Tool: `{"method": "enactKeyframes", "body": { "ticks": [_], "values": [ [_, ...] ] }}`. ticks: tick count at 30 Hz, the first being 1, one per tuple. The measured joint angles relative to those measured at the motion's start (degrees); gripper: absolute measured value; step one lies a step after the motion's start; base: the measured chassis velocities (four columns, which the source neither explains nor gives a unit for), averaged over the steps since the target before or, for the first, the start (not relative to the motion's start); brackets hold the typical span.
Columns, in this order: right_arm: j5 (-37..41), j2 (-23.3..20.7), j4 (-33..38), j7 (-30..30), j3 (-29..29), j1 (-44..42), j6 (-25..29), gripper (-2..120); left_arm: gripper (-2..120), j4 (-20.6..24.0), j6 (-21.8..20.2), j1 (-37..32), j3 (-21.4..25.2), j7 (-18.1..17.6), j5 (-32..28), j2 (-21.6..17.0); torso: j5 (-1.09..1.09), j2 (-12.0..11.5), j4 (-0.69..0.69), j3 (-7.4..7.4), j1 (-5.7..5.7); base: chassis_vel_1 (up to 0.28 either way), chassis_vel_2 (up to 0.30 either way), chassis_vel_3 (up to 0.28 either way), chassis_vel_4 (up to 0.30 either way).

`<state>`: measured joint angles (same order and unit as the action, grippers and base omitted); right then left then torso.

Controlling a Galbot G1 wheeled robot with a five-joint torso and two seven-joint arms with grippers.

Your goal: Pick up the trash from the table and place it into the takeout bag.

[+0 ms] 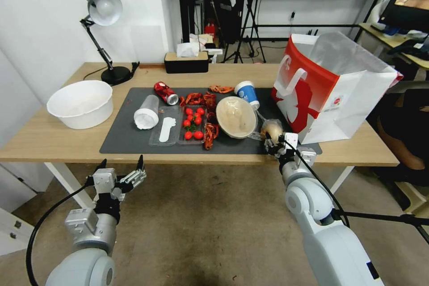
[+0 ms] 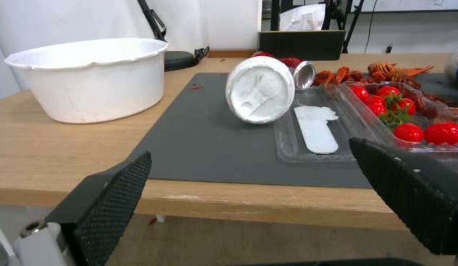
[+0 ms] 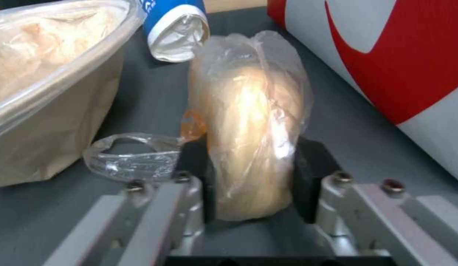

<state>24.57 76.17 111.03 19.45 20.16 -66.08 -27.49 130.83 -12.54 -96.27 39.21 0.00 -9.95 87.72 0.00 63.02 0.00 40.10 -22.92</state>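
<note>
A clear-wrapped beige lump (image 1: 271, 128) (image 3: 248, 140) stands on the dark mat (image 1: 120, 138) at the table's (image 1: 44, 138) front edge, just left of the takeout bag (image 1: 330, 94) (image 3: 386, 55). My right gripper (image 1: 273, 143) (image 3: 253, 147) is shut on it, a finger pressed against each side. The beige bowl (image 1: 236, 117) (image 3: 47, 74), blue-and-white paper cup (image 1: 246, 93) (image 3: 175, 26), crushed red can (image 1: 165, 92) and tipped clear cup (image 1: 146, 114) (image 2: 261, 90) lie on the mat. My left gripper (image 1: 122, 163) (image 2: 248, 155) hangs open in front of the table.
A white basin (image 1: 80, 103) (image 2: 91, 77) sits at the table's left end, with a desk lamp (image 1: 105, 27) and tissue box (image 1: 186, 60) behind. A clear tray of tomatoes (image 1: 193, 125) (image 2: 406, 118) and red shells (image 1: 210, 98) occupy mid-mat.
</note>
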Motion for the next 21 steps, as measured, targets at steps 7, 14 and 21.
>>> {"method": "enactKeyframes", "body": {
  "ticks": [7, 14, 21],
  "values": [
    [-0.11, 0.03, 0.11, -0.28, -0.08, -0.30, 0.06, 11, 100, -0.27, 0.64, -0.02, -0.02, 0.00, 0.10, -0.09, 0.00, 0.00, 0.00, 0.00, 0.00, 0.000, 0.000, 0.000, 0.000],
    [0.29, -0.59, 4.99, -1.99, 0.62, -2.53, 1.63, 7, 100, -0.47, 1.26, -0.20, -0.01, -0.02, 0.45, -0.15, 0.01, 0.00, 0.00, 0.00, 0.00, 0.000, 0.000, 0.000, 0.000],
    [3.25, -2.30, 14.70, -6.38, 1.87, -6.13, 3.87, 7, 100, -0.39, 1.53, -0.30, -0.15, -0.03, 0.58, -0.12, 0.00, 0.00, 0.00, 0.00, 0.00, 0.000, 0.000, 0.000, 0.000]
  ]
}}
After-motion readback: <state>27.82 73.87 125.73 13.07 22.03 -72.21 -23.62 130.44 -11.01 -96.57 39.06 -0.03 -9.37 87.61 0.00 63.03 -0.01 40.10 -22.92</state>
